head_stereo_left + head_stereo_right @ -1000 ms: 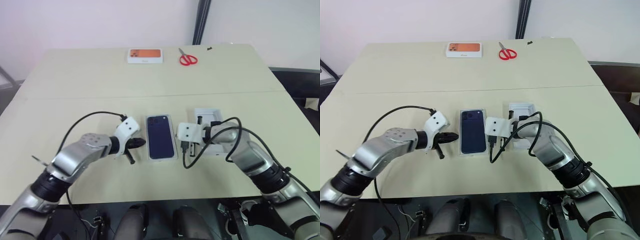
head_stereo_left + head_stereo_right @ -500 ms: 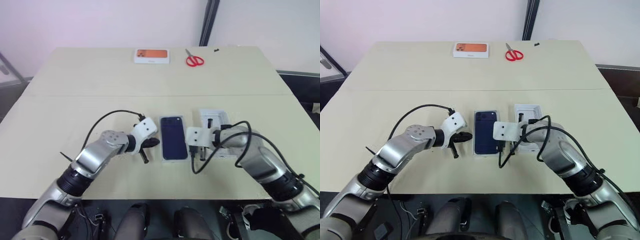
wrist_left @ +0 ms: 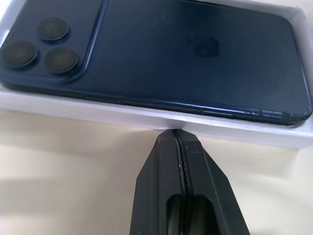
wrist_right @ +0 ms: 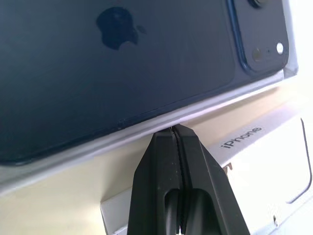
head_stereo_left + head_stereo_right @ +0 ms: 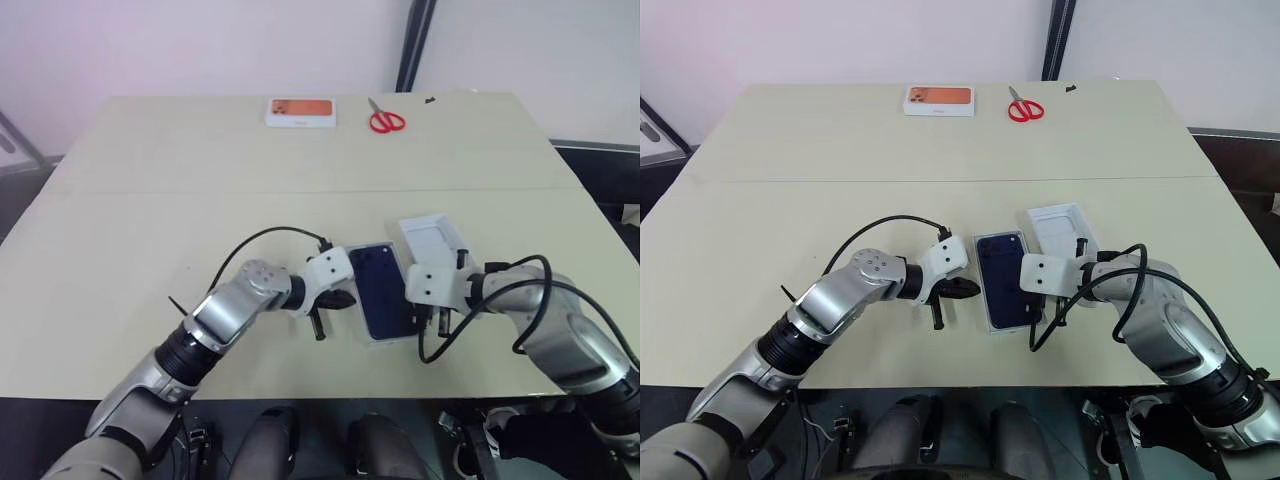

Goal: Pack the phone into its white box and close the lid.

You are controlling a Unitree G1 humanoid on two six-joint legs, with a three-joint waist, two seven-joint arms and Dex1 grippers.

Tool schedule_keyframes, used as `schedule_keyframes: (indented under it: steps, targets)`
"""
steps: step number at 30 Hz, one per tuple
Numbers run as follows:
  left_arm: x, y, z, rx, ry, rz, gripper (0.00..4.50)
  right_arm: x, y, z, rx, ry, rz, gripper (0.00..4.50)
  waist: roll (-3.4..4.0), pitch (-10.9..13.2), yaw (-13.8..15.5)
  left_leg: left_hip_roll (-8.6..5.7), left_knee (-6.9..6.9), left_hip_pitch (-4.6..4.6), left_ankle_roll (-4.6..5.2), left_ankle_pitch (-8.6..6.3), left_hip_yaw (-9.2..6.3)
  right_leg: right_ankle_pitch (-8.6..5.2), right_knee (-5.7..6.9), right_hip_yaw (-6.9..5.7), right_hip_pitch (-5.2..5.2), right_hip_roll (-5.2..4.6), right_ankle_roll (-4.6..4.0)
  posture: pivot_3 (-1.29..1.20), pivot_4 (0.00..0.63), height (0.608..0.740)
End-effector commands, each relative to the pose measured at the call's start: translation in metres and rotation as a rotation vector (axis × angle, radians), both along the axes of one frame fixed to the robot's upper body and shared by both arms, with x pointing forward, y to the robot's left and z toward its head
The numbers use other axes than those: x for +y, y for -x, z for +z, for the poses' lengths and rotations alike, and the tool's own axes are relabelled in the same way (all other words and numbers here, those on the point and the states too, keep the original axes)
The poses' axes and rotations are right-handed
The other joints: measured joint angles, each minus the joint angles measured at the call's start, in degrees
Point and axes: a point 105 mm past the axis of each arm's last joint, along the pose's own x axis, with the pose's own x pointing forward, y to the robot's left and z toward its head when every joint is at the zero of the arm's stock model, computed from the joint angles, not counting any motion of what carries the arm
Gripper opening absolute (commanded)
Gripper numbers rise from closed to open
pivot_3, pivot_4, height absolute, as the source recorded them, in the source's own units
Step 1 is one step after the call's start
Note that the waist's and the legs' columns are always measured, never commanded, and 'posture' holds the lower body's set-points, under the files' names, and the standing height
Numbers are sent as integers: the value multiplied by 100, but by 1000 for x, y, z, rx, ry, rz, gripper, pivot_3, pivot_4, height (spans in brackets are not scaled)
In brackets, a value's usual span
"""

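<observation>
The flat dark navy-blue phone [image 5: 1006,291] is lying back-up inside the shallow white cardboard box [image 3: 146,116], its camera cluster sitting at the far end, and the box is resting skewed on the pale beige table [image 5: 840,190], near the front edge; the left gripper [image 5: 971,290] is pressing its two black fingers [image 3: 182,196] together, tips touching the box's left long wall with nothing clamped between them; the right gripper [image 4: 174,133] is likewise holding its fingers squeezed together, empty, tips meeting the box's right long wall, so the box is sitting between the two tools; just beside the box on its right, the shallow white lid [image 5: 1061,229] is lying open-side up, also skewed, with grey lettering showing on its side wall in the right wrist view; well apart, by the table's far edge, a small white box with an orange top [image 5: 938,99] is lying flat, and a pair of red-handled scissors [image 5: 1020,105] is lying to its right.
</observation>
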Motion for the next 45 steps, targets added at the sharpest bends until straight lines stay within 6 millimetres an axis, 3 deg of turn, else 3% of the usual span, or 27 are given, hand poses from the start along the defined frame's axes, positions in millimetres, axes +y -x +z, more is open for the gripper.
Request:
schedule_keyframes:
  steps: [1,5,6,8,14,18,22,27,30,36,40,45]
  targets:
    - [-15,10,6,-8,30,-81,20,12,6,18,-52,-18,72,0,0,0,0,0,0,0,0,0,0,0,0,0,0,0,0,0,150,740]
    - [3,4,5,-11,24,-23,20,-1,5,33,-43,-50,20,0,0,0,-3,0,1,0,0,0,0,0,0,1,1,0,0,0,150,740]
    - [9,3,5,-12,21,-6,1,-4,6,36,-26,-71,1,255,0,0,-4,0,1,0,0,0,0,0,0,1,0,0,0,0,150,740]
    - [22,1,4,-14,13,24,0,-8,11,42,11,-119,-23,882,0,0,-17,1,0,0,0,0,0,0,0,1,0,0,0,0,150,740]
    - [73,7,3,-14,16,96,0,-20,-1,48,71,-317,-280,3860,3,-2,-135,6,-7,12,14,-8,-1,0,6,3,3,2,-3,0,150,740]
    - [99,9,11,-120,75,123,0,-17,-12,37,156,-443,-467,3860,9,-3,-151,6,-17,20,15,-8,0,1,6,8,2,0,-7,0,150,740]
    - [120,15,32,-211,265,137,0,-17,-22,26,219,-489,-612,3860,13,-1,-105,6,-18,12,15,-9,0,1,0,5,-1,-6,-7,0,150,740]
    - [115,27,43,-186,338,66,0,-18,-29,18,237,-500,-698,3860,13,-1,-43,4,-10,8,21,-12,2,2,-3,3,-1,-9,-7,0,150,740]
    - [108,38,45,-179,362,2,0,-17,-31,16,253,-525,-738,2956,15,0,-52,4,-14,8,21,-12,3,2,-2,4,-5,-9,-8,0,150,740]
    - [103,48,44,-178,354,-53,0,-13,-33,18,247,-556,-766,70,17,-1,-72,4,-16,8,21,-12,4,2,-1,3,-4,-7,-7,0,150,740]
    - [107,48,43,-186,336,-40,0,-9,-35,35,223,-615,-740,70,18,0,-128,4,-14,8,22,-12,4,2,2,3,-4,-7,-7,0,150,740]
    - [130,34,43,-216,322,79,0,25,-26,91,332,-933,-495,70,30,6,-197,5,-19,8,22,-12,6,2,5,8,-11,-2,-7,0,150,740]
